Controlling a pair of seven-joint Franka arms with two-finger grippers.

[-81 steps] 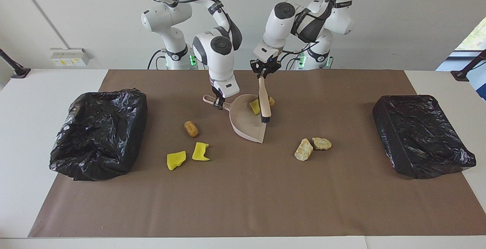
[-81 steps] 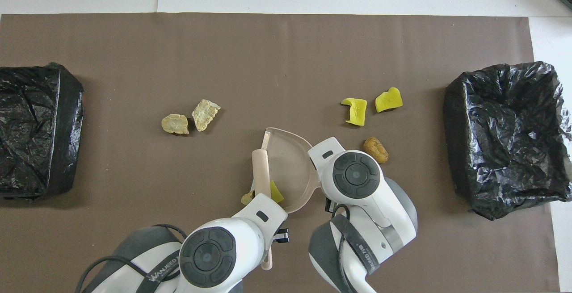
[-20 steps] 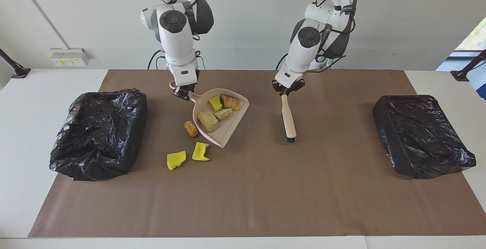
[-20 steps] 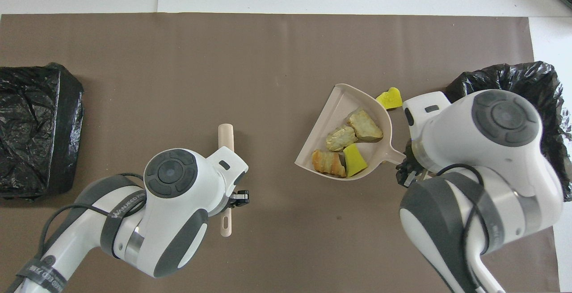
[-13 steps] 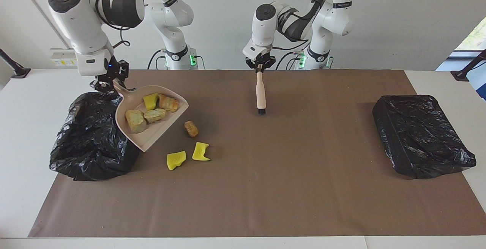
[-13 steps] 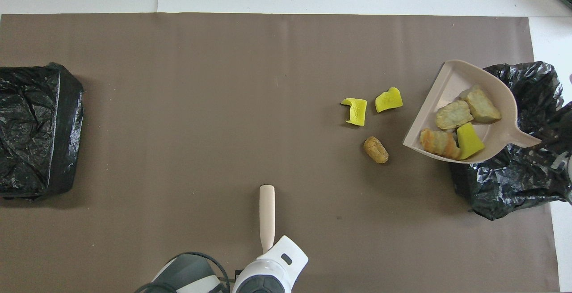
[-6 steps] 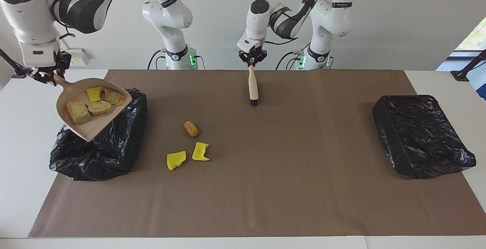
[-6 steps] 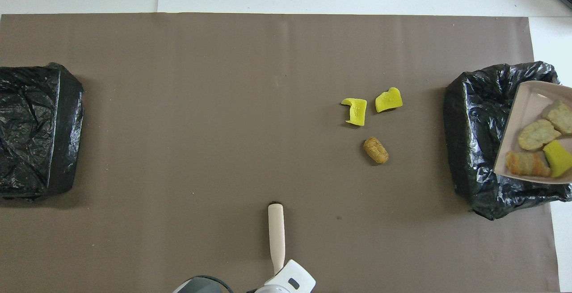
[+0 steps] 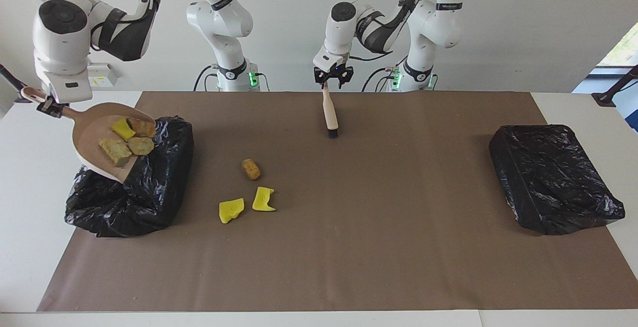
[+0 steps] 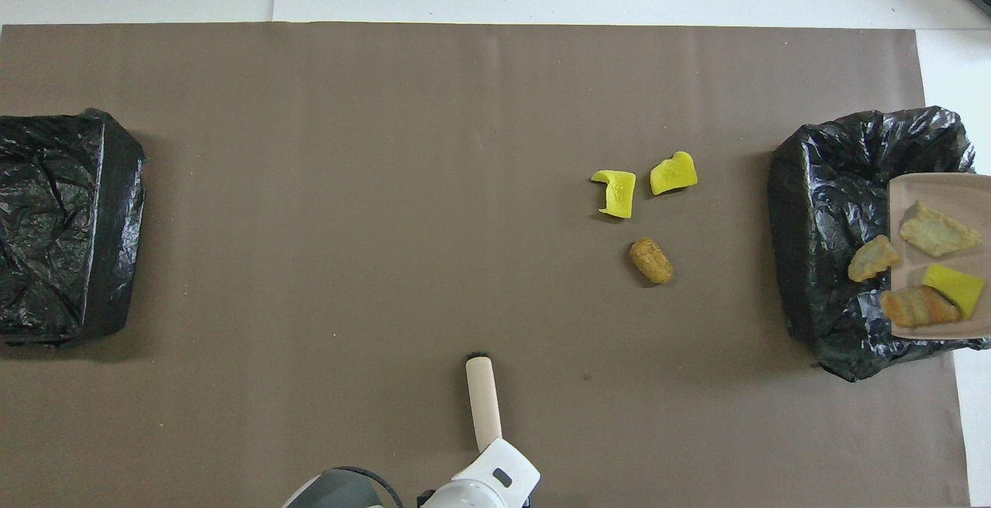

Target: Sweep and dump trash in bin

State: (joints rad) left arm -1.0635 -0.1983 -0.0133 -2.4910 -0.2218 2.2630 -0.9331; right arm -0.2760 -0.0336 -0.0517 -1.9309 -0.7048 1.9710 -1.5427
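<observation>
My right gripper [image 9: 51,105] is shut on the handle of the pink dustpan [image 9: 88,140] and holds it tilted over the black-lined bin [image 9: 129,202] at the right arm's end. In the pan lie a yellow sponge piece [image 9: 122,128], a brown lump [image 9: 142,127] and two beige lumps [image 9: 114,150]. In the overhead view one lump [image 10: 873,258] hangs past the pan's lip over the bin [image 10: 821,245]. A cork [image 9: 250,169] and two yellow scraps [image 9: 231,210] lie on the mat beside that bin. My left gripper [image 9: 333,83] is letting go of the beige brush [image 9: 329,112], near the robots.
A second black-lined bin [image 9: 548,177] stands at the left arm's end of the brown mat [image 9: 349,247]. The brush [image 10: 484,399] rests with its bristles down on the mat's middle, close to the robots' edge.
The right gripper has turned the dustpan so it tips toward the bin, and the pieces have slid toward its lip. The left arm with the brush has moved back toward the robots' edge.
</observation>
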